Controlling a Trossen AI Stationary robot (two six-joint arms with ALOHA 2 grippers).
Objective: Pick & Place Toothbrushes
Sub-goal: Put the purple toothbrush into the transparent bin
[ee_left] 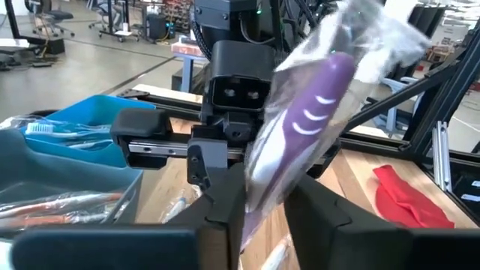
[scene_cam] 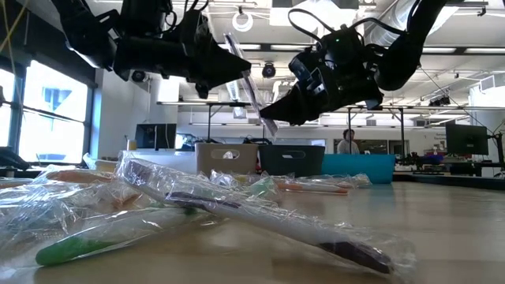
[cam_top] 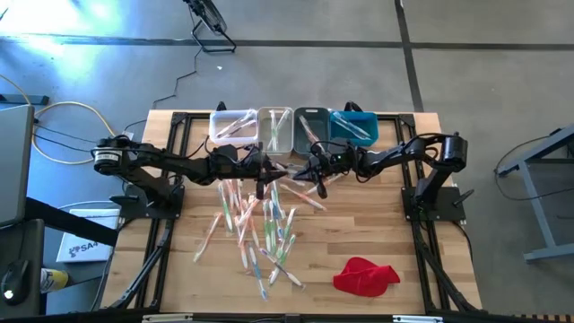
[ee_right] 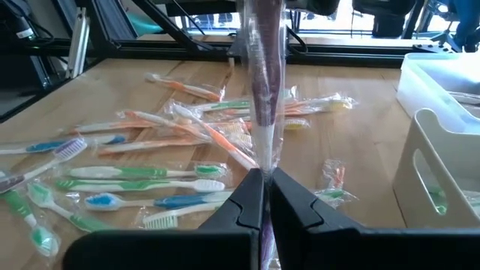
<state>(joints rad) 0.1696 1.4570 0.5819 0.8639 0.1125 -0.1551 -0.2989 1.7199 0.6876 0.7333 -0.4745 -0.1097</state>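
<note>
Evidently a handover is under way above the middle of the table (cam_top: pixel 377 233): both arms meet in the air just in front of the row of bins, sharing one purple toothbrush (ee_left: pixel 300 142) in its clear wrapper. The right gripper (ee_right: pixel 264 196) has its fingers pressed together on the lower end of the wrapper, so the brush stands up between them. The left gripper (ee_left: pixel 259 217) flanks the handle with its fingers (ee_left: pixel 319 206) close on either side; whether they have bitten yet is hard to judge from here, since they look partway in.

To do this well, the left should finish its squeeze on the stiff handle rather than the loose film, and only then should the right let go, drawing straight away so the brush does not twist. The grey bin (cam_top: pixel 312 130) and blue bin (cam_top: pixel 354 127) lie near behind.

Below, the remaining toothbrushes (cam_top: pixel 256 229) lie scattered on the table, with a red cloth (cam_top: pixel 365 275) well apart toward the near edge.
</note>
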